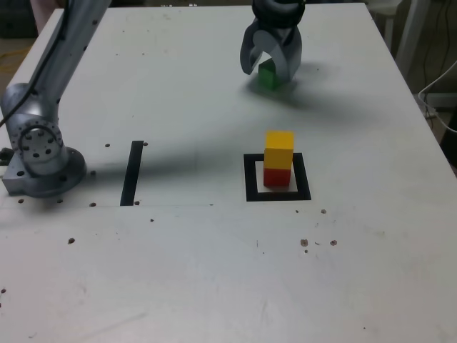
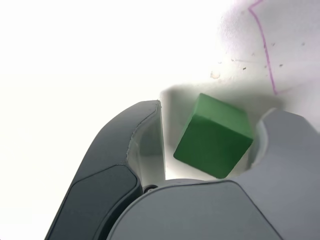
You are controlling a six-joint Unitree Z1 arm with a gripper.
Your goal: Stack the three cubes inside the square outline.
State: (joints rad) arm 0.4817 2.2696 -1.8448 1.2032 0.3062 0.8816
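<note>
White bench (image 1: 178,107): yellow cube (image 1: 279,148) on red cube (image 1: 277,176) inside outline (image 1: 250,179). Gripper (image 1: 270,70) straddles green cube (image 1: 269,76), jaws not yet clamped. Next: clamp, lift, stack on yellow.

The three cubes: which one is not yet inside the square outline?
The green cube. It sits apart on the table between the gripper jaws, while yellow cube stands on red cube inside the square outline.

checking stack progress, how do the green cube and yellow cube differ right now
The green cube sits on the table, outside the square outline; the yellow cube rests on the red cube inside it. The gripper straddles the green cube; nothing surrounds the yellow cube. Both look equal-sized.
</note>
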